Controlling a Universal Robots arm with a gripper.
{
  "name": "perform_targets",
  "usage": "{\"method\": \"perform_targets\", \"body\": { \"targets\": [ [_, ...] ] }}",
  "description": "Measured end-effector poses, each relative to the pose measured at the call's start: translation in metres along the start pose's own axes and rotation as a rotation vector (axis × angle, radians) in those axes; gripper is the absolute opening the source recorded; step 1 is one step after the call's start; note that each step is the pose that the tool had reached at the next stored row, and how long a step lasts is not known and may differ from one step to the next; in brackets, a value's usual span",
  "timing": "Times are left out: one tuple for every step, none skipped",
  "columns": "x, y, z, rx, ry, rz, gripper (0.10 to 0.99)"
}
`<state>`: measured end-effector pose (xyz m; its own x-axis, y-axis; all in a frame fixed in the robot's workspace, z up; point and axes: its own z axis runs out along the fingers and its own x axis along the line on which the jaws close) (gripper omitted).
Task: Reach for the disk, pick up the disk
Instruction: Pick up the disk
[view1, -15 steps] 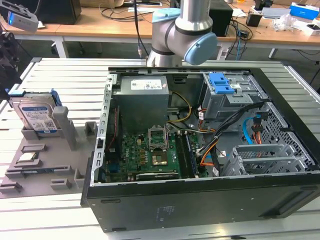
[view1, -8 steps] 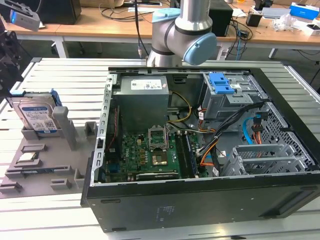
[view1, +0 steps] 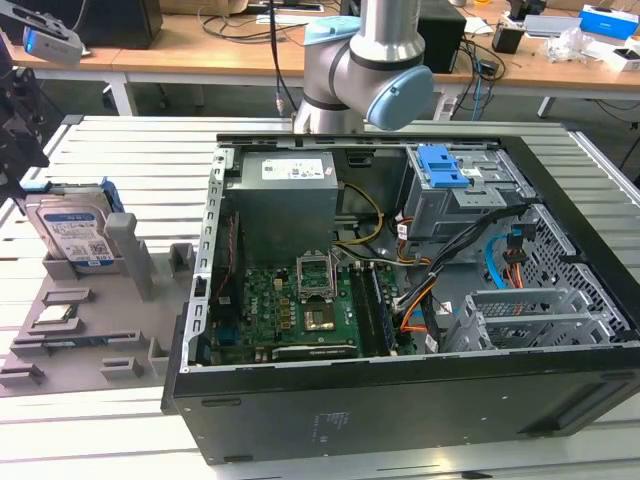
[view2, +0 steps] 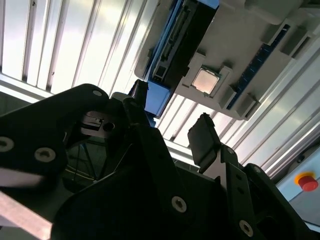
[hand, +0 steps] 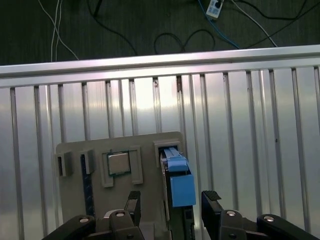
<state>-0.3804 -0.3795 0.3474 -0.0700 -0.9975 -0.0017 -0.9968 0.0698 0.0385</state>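
Note:
The disk (view1: 72, 233) stands on edge in a slot of the grey holder plate (view1: 100, 330) at the exterior view's left; it is silver with a white-and-blue label and blue side rails. My gripper (view1: 20, 150) hangs just above it at the picture's edge. In the first wrist view the disk's blue rail end (hand: 179, 182) lies between my two black fingertips (hand: 133, 201), and the gripper (hand: 171, 202) is open and apart from it. In the second wrist view the open gripper (view2: 170, 112) frames the disk's dark edge (view2: 182, 37).
A small square silver chip (hand: 119, 163) sits in a pocket of the holder beside the disk. The open computer case (view1: 400, 300) fills the exterior view's middle and right, with a blue latch (view1: 442, 165) inside. The ribbed metal table (hand: 240, 125) lies all around.

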Motion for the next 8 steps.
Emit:
{"method": "perform_targets", "body": {
  "targets": [
    [0.0, 0.0, 0.0005, 0.0, 0.0, 0.0, 0.6],
    [0.0, 0.0, 0.0009, 0.0, 0.0, 0.0, 0.6],
    [0.0, -0.0001, 0.0015, 0.0, 0.0001, 0.0, 0.6],
    [0.0, -0.0001, 0.0021, 0.0, 0.0, 0.0, 0.6],
    [0.0, -0.0001, 0.0029, 0.0, 0.0, 0.0, 0.6],
    [0.0, -0.0001, 0.0037, 0.0, 0.0001, 0.0, 0.6],
    [0.0, -0.0002, 0.0047, 0.0, 0.0001, 0.0, 0.6],
    [0.0, -0.0002, 0.0053, 0.0, 0.0, 0.0, 0.6]
  ]
}}
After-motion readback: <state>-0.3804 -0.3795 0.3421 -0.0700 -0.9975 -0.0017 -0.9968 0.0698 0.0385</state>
